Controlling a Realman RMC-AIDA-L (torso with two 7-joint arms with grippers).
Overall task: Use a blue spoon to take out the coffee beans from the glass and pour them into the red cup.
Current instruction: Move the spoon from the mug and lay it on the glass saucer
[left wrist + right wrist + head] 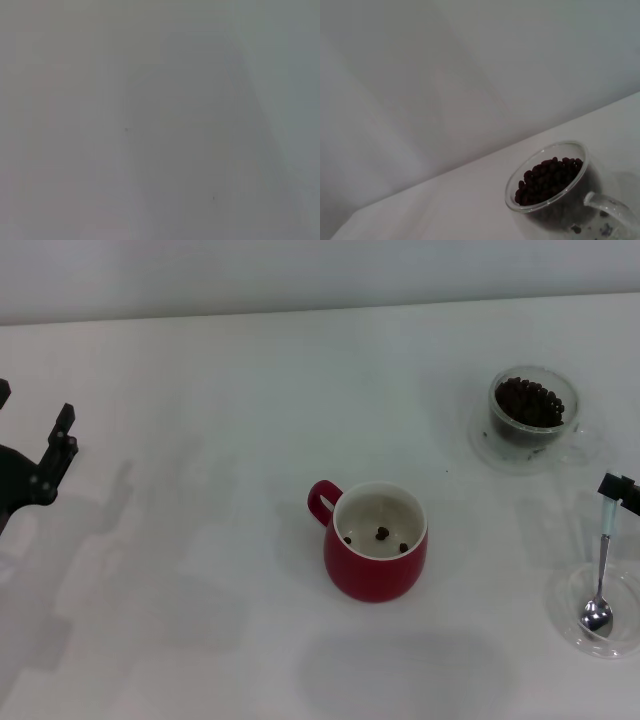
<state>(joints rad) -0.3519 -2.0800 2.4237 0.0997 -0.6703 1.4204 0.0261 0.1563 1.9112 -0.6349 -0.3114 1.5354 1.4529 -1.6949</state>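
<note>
Holding the blue spoon by the top of its handle, the right gripper sits at the right edge of the head view, its fingers clamped on the handle end. Spoon hangs close to upright below the fingers, metal bowl down, resting in or just over a flat clear dish directly beneath them. Bowl of the spoon looks empty; no beans seen in it.

The glass stands on the table beyond the right fingers, farther from the robot and slightly toward the centre, apart from the dish. It holds a full heap of coffee beans; the right wrist view confirms the heap reaches near the rim.

The red cup stands well off to the left of the right fingers, toward the middle of the table, handle pointing away from them. Three beans lie on its white floor, so at least one small transfer appears done.

The left gripper is parked at the far left edge, well apart from everything, fingers apart and empty. Left wrist view shows only blank surface.

Progress judgement: early. Nearly all beans remain in the glass; the cup is almost empty. What is left: carry the spoon up to the glass, scoop, cross to the cup, tip, and repeat.
</note>
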